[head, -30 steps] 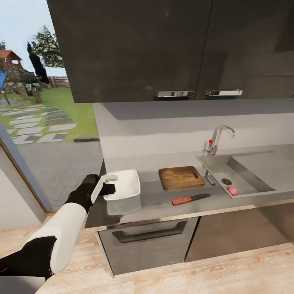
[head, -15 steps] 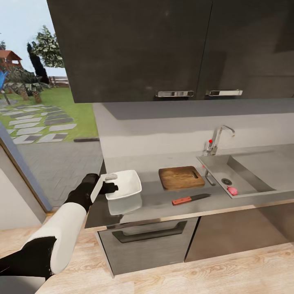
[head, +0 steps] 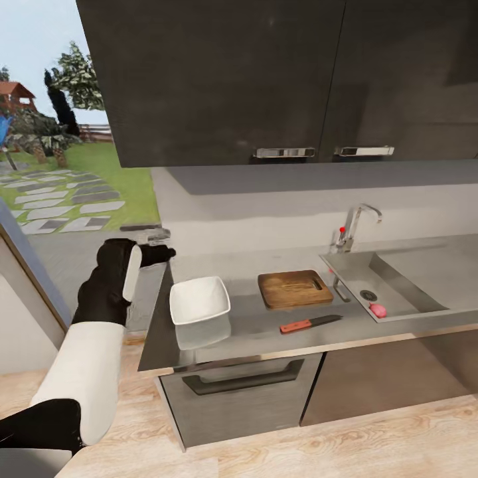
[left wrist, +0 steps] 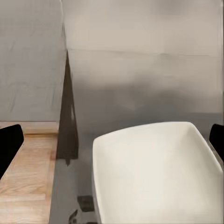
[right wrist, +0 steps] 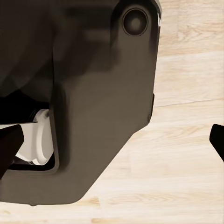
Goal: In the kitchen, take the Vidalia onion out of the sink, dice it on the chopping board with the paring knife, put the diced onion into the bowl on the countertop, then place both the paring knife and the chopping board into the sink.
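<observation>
Hovering off the left end of the countertop (head: 252, 325), the left gripper (head: 158, 244) hangs raised and apart from the bowl (head: 199, 300), its fingers spread wide with nothing between them — in the left wrist view the two dark fingertips (left wrist: 9, 142) sit at opposite edges of the picture, the bowl (left wrist: 154, 172) lying below and between them on the grey top. The bowl rests empty near the left end of the counter, well left of the board (head: 293, 288). The board lies flat toward the far side, just left of the sink (head: 405, 292), its handle slot at the right end. The knife (head: 309, 323) lies on the counter nearer the front edge, just in front of the board and apart from it, red handle to the left, dark blade pointing right toward the sink. In the basin a small pink object (head: 378, 309) lies beside the round drain (head: 368, 295); the tap (head: 355, 226) stands at the far left corner of the sink. The right wrist view looks down on wooden floor (right wrist: 186, 154) and a dark part of the robot's body (right wrist: 88, 93) — the right gripper's (right wrist: 112, 140) dark tips show far apart at the picture's edges, holding nothing.
</observation>
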Controlling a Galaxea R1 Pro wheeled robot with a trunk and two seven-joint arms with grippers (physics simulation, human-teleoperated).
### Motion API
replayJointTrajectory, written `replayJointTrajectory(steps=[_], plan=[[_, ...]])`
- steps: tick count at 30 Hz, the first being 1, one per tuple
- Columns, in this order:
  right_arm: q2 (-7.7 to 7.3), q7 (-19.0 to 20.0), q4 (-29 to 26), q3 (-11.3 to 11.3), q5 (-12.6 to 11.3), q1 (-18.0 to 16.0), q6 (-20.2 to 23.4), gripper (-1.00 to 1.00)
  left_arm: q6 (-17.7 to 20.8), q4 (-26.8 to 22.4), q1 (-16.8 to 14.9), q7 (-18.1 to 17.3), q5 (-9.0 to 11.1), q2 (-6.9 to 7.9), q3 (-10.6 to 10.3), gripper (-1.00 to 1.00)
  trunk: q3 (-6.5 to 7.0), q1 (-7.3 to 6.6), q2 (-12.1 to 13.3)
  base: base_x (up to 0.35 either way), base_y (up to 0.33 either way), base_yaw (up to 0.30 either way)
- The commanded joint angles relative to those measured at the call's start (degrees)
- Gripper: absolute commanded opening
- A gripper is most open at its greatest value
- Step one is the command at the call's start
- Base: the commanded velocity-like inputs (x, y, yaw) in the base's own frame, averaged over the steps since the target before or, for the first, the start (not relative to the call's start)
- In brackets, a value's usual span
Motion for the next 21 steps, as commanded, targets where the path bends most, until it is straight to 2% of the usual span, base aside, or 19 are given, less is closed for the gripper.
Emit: replayJointTrajectory(steps=[1, 7, 12, 21], plan=[[-0.03, 0.08, 0.06, 0.45, -0.27, -0.05, -0.21, 1.0, 0.49, -1.64, -0.06, 0.14, 0.04, -0.04, 0.05, 1.0, -0.13, 0.04, -0.11, 0.0, 0.0, 0.0], [-0.05, 0.05, -0.06, 0.38, -0.23, -0.05, -0.33, 1.0, 0.59, 1.28, -0.06, 0.14, -0.02, -0.21, -0.02, 1.0, -0.13, 0.04, -0.11, -0.098, 0.0, 0.0], [-0.21, 0.0, -0.65, 0.38, -0.09, -0.05, -0.97, 1.0, 0.49, 3.54, -0.06, 0.14, -0.03, -0.28, -0.02, 1.0, -0.13, 0.04, -0.11, -0.306, 0.0, 0.0], [-0.1, 0.07, -1.07, 0.26, -0.17, -0.05, -3.73, 1.0, 0.45, 4.72, -0.06, 0.14, -0.04, -0.3, -0.02, 1.0, -0.13, 0.04, -0.11, -0.334, 0.0, 0.0]])
